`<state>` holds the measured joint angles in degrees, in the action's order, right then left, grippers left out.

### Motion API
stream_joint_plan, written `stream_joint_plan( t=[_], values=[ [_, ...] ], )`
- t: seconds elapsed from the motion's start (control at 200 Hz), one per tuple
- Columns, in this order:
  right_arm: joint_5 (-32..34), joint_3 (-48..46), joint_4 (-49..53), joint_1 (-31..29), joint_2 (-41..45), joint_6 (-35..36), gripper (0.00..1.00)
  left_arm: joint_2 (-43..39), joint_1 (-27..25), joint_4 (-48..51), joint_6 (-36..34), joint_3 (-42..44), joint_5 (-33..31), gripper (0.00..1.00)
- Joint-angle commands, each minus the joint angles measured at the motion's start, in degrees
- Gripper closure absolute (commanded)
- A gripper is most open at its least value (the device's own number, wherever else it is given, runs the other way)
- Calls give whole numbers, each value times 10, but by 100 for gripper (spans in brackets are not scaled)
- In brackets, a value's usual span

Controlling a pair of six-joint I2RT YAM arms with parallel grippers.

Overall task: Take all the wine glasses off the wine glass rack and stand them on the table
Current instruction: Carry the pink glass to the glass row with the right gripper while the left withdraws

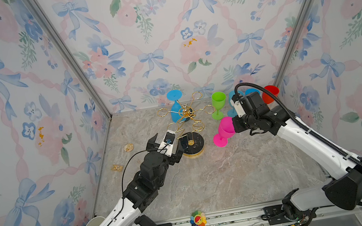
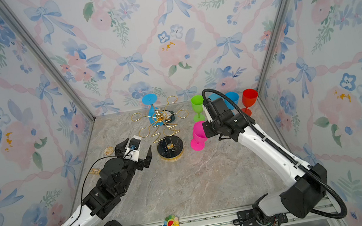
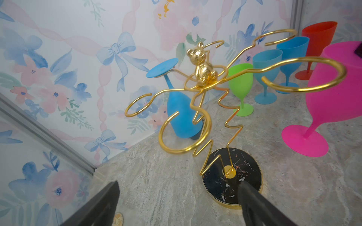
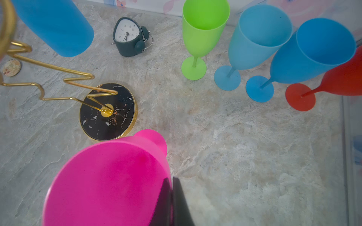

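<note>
Pinching the rim of the pink wine glass (image 1: 225, 129), one finger inside the bowl and one outside, the right gripper (image 4: 170, 191) holds it just right of the wine glass rack (image 1: 185, 115), clear of the loops. The glass is tilted with its foot low over the table (image 1: 211, 183); I cannot tell whether it touches. It looks like light, stiff, matte plastic, unlikely to break but liable to pivot in a rim pinch, so the stem seems the surer hold. A blue wine glass (image 3: 180, 111) hangs upside down from a far-left loop. The right arm reaches in from the near right, wrist turned leftward. The left gripper (image 3: 178, 183), jaws spread and empty, hovers high just left of the rack's base.
</note>
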<state>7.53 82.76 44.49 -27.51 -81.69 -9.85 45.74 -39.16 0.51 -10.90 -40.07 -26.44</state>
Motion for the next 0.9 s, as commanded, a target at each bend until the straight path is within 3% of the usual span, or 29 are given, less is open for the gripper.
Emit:
stream_joint_plan(
  t=[0.0, 0.16, 0.365, 0.485, 0.895],
  values=[
    [34, 54, 18, 9, -45, 19, 100, -15, 70, 30, 94, -16, 57, 3],
    [40, 105, 27, 18, -104, 27, 100, 2, 197, 29, 139, -16, 144, 4],
    [25, 142, 23, 35, -162, 29, 100, 35, 291, 22, 155, -20, 208, 3],
    [8, 161, 14, 45, -192, 30, 100, 49, 306, 17, 162, -19, 230, 2],
    [-23, 286, 32, 65, -310, 28, 100, 34, 312, 0, 162, -4, 211, 2]
  ],
)
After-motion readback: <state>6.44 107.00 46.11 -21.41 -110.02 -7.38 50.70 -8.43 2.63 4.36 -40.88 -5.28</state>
